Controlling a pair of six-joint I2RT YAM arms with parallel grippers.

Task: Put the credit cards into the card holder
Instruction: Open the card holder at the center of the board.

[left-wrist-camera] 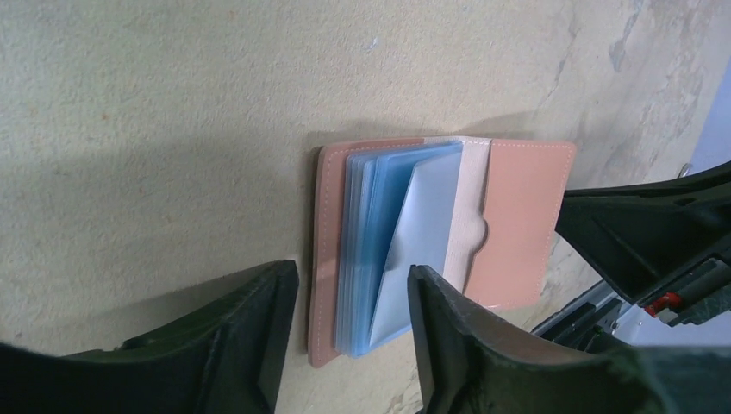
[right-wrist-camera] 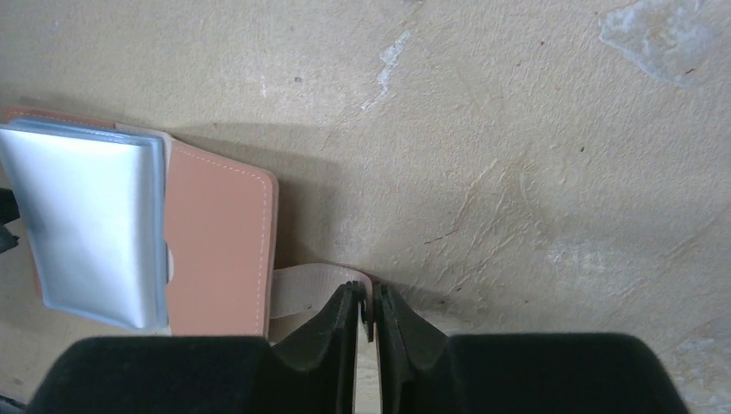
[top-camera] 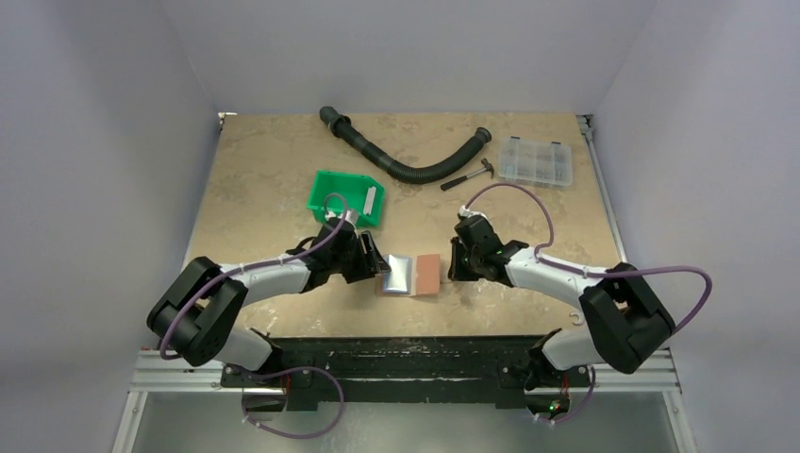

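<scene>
Card holder (top-camera: pixel 426 276) lies open flat on desk (top-camera: pixel 274 170) btw both arms, clear sleeves (left-wrist-camera: pixel 414 233) fanned up. L gripper (left-wrist-camera: pixel 353 285) jaws apart, straddling sleeves, prob to part a slot. R gripper (right-wrist-camera: pixel 368 297) jaws nearly together at strap (right-wrist-camera: pixel 310 289) tip, likely steadying holder; can't tell if gripped.

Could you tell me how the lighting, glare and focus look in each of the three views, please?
Top view: even light, sharp; the clear sleeves of the wallet glare white. Left wrist view: the left hand has dark, soft fingers, the wallet crisp. Right wrist view: the right hand is near-black, and the wallet throws a shadow on the table.
</scene>
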